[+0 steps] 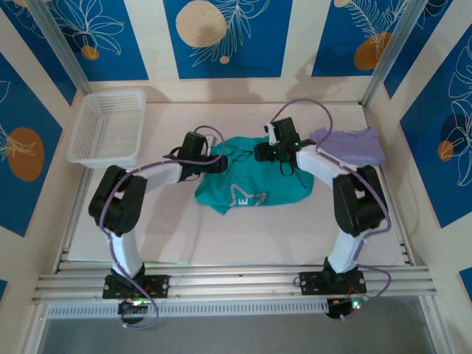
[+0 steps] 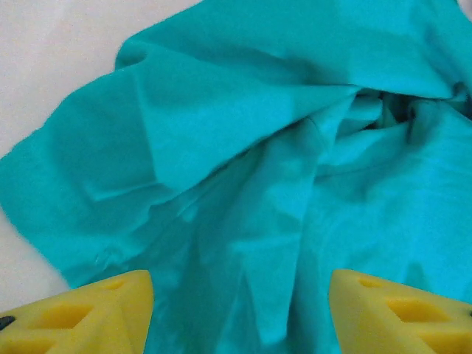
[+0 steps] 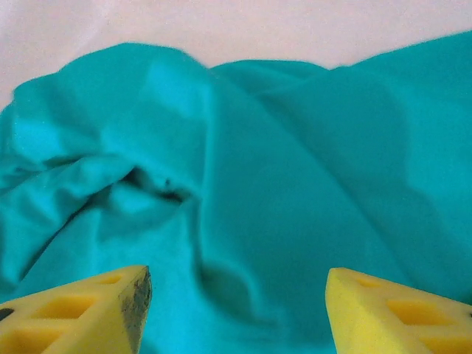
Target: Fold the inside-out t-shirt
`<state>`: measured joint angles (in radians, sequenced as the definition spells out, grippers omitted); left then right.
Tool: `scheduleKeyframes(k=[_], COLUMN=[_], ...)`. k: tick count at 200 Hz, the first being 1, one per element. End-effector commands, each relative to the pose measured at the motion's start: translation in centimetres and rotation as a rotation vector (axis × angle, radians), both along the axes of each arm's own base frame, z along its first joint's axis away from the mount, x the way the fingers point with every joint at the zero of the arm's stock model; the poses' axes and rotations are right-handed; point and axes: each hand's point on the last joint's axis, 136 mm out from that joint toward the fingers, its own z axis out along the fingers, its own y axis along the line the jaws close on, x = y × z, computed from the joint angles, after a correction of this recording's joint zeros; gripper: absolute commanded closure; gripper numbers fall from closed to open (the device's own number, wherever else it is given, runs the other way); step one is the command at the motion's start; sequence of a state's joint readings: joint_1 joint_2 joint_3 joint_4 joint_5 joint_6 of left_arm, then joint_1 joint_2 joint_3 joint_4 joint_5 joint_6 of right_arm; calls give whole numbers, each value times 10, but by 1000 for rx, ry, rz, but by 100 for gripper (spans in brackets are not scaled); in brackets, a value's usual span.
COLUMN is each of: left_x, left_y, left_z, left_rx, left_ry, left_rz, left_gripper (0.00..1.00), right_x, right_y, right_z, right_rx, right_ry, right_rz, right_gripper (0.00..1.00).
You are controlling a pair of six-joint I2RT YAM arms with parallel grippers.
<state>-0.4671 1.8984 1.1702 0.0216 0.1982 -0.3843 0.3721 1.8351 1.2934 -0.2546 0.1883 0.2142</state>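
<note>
Both left gripper and right gripper are hovering, jaws apart, over the bunched t-shirt; folds are hiding part of its print.

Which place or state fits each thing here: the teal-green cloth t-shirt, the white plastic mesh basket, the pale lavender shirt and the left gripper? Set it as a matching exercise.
1 teal-green cloth t-shirt
2 white plastic mesh basket
3 pale lavender shirt
4 left gripper

A far left corner of the table
B open over teal cloth
C right side of the table
D bunched at the table's middle

Pairs: 1-D, 2-A, 3-C, 4-B
</note>
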Motion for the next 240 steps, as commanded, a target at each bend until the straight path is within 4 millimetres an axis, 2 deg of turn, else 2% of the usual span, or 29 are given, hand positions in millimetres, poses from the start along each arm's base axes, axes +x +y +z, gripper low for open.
scheduleKeyframes(k=[1,19,35,42,54,77,89,101,142,172,212,240], left_x=[4,6,8,8,10,13,12,9,-14,-36,-73,-88], left_y=[-13,-18,-22,-22,-21,-20,-20,-16,-7,8,33,34], left_z=[-8,-18,-22,-23,-18,9,27,44,105,138,155,152], left_rx=[11,13,1,3,10,0,-9,-20,-100,-137,-163,-178], left_ry=[28,59,73,80,71,26,-10,-45,-189,-293,-383,-385], left_rz=[-61,-72,-79,-78,-75,-81,-89,-85,-92,-97,-91,-125], left_gripper=[38,43,53,59,71,91,96,99,100,100,100,100], right_x=[12,22,29,32,36,43,42,37,0,-42,-93,-121], right_y=[3,9,15,17,20,24,23,21,6,-2,-3,8], right_z=[-19,-32,-41,-42,-42,-17,1,20,78,98,113,121], right_rx=[-89,-139,-148,-149,-151,-127,-117,-106,-11,102,296,421], right_ry=[69,99,113,116,112,55,17,-16,-86,-77,-42,-12], right_rz=[46,83,113,122,134,145,150,153,159,174,208,264], right_gripper=[35,36,37,41,56,81,90,95,98,98,99,99])
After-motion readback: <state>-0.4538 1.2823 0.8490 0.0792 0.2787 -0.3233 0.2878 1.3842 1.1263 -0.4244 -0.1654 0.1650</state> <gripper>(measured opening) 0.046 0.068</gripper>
